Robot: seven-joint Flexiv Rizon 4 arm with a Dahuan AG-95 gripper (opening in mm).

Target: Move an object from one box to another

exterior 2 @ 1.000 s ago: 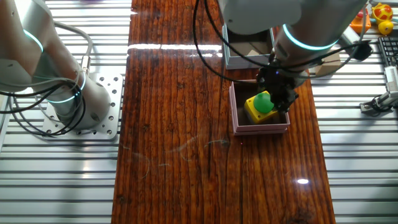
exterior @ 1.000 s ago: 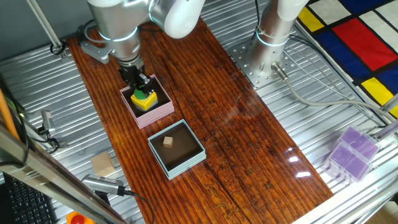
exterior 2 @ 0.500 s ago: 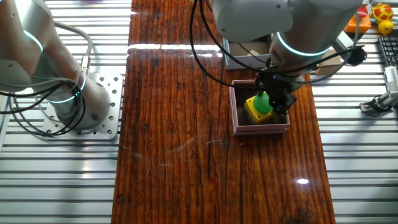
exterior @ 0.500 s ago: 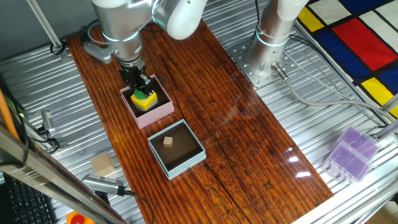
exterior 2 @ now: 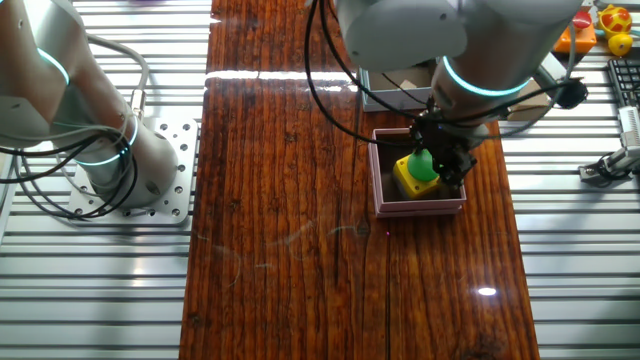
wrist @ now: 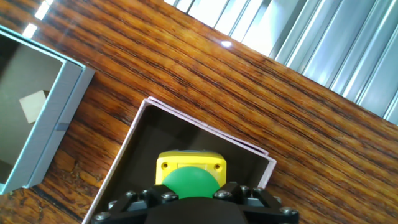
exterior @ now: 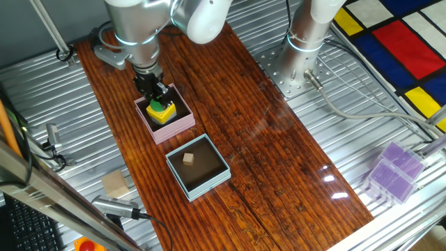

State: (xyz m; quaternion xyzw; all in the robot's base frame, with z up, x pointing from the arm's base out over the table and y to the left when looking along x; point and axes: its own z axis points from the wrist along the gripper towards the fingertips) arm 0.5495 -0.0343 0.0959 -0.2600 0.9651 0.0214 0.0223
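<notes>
**Gripper over pink box, object between fingers**

Gripper (exterior: 156, 96) (exterior 2: 440, 165) is lowered into the pink box (exterior: 182, 123) (exterior 2: 381, 185) (wrist: 138, 127). Its fingers (exterior 2: 461, 168) flank the yellow block w/ green dome (exterior: 162, 111) (exterior 2: 419, 170) (wrist: 189, 173), which sits inside that box. Fingers are set narrow, close to the dome on both sides; contact w/ the dome cannot be confirmed, so grip state is not determinable.

In hand view the dome lies directly ahead of the fingers, centred; the pink wall runs beyond it and to the left.

Blue box (exterior: 175, 176) (wrist: 59, 118) lies beside the pink box, apart from it, left of the fingers in hand view. It contains a small tan cube (exterior: 188, 159) (wrist: 33, 106) on the dark lining.

Change vs. 0.5 s ago: none appreciable. Gripper, block and both boxes hold the same positions. Vs. 1.0 s ago: arm body is shifted slightly; gripper is at the same spot over the block.
</notes>
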